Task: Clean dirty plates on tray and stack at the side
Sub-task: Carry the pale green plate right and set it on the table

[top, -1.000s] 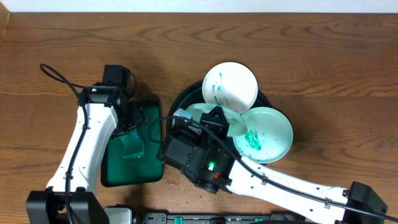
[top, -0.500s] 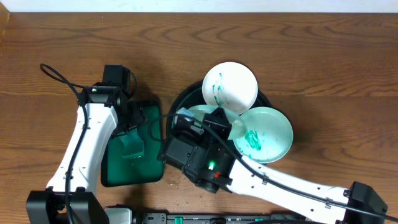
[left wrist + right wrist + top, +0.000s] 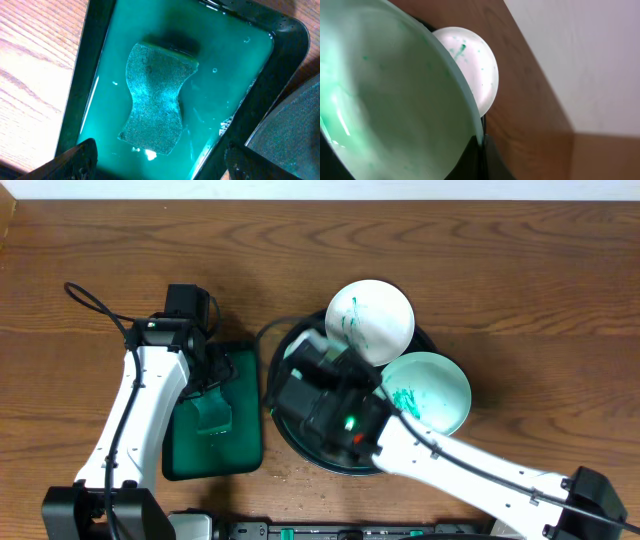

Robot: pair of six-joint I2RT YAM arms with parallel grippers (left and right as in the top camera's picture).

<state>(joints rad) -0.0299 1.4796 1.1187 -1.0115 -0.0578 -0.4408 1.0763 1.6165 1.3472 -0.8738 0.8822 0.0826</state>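
The large round dark tray [image 3: 290, 436] holds two white plates smeared with green. One plate [image 3: 370, 320] leans on the tray's far rim and one [image 3: 428, 392] lies at its right. A third plate [image 3: 385, 100] fills the left of the right wrist view, tilted up, and my right gripper [image 3: 482, 142] is shut on its rim. From overhead that gripper [image 3: 318, 365] and its plate are mostly hidden under the arm. The far plate [image 3: 470, 65] shows behind the held one. My left gripper [image 3: 160, 165] hangs open over a sponge [image 3: 157, 100], touching nothing.
The sponge lies in green liquid in a small rectangular green tray [image 3: 240, 455] just left of the round tray. The left arm [image 3: 140, 410] stretches along that tray's left side. A black cable [image 3: 95, 305] loops on the wooden table at the far left.
My right wrist has turned above the round tray, tipping the held plate up with it. The left arm has not moved.
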